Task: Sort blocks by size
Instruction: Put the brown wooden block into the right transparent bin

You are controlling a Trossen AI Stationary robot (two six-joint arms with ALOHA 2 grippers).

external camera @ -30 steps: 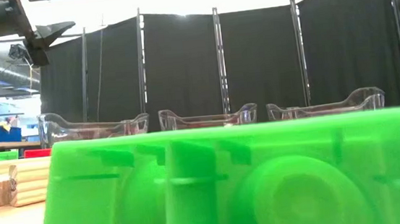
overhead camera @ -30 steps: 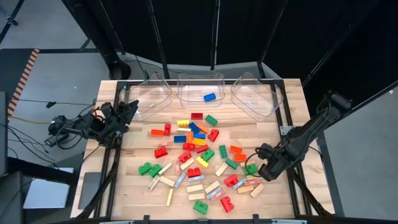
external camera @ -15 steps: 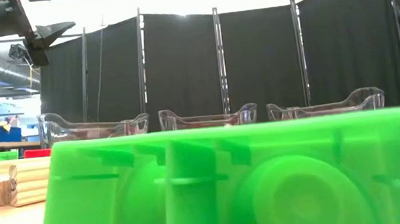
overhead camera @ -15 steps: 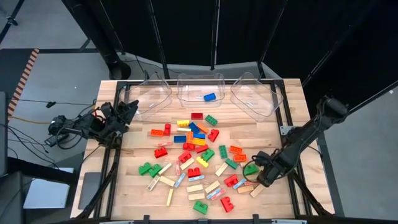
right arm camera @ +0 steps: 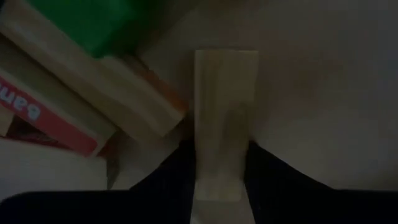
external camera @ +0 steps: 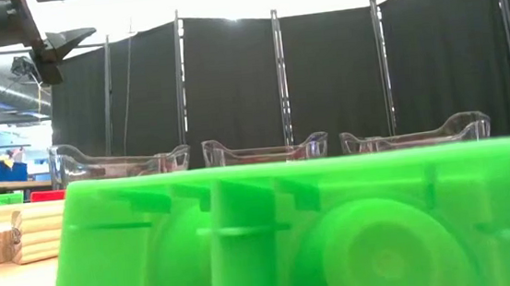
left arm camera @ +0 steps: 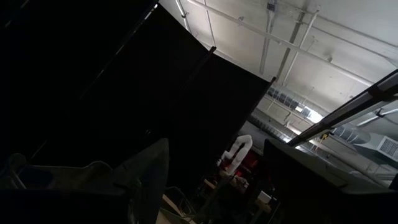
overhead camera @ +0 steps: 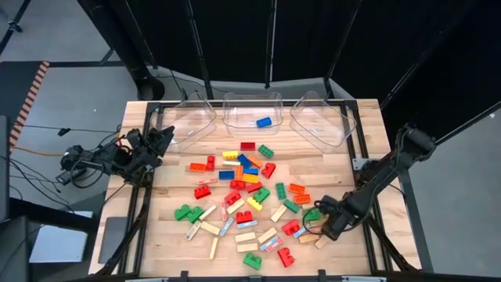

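Blocks lie scattered over the wooden table [overhead camera: 156, 235]: coloured studded bricks [overhead camera: 246, 176] and tan wooden bars [overhead camera: 246, 237]. One blue brick [overhead camera: 264, 122] lies in the middle clear bin. My right gripper [overhead camera: 326, 229] is low over the table's near right part, shut on a tan wooden bar [right arm camera: 224, 112] that lies beside other bars and a green brick [right arm camera: 106, 25]. My left gripper [overhead camera: 160, 139] rests open at the table's left edge, holding nothing. My right gripper pinches the tan bar by its two long sides, near one end [right arm camera: 221, 177], between its two fingers [right arm camera: 270, 183]. The fingers come from above, pointing almost straight down, and the bar runs on away from them. The bar lies flat on the table.
Three clear bins [overhead camera: 192, 117], [overhead camera: 252, 110], [overhead camera: 321, 117] stand along the far edge. A green brick [overhead camera: 313, 213] and red bricks [overhead camera: 291, 227] crowd close to my right gripper. In the low view a large green brick [external camera: 300, 232] fills the foreground.
My right gripper has gone toward the table's near edge and a little to the left, coming down over the tan bar beside the green brick. The blocks have stayed where they were.
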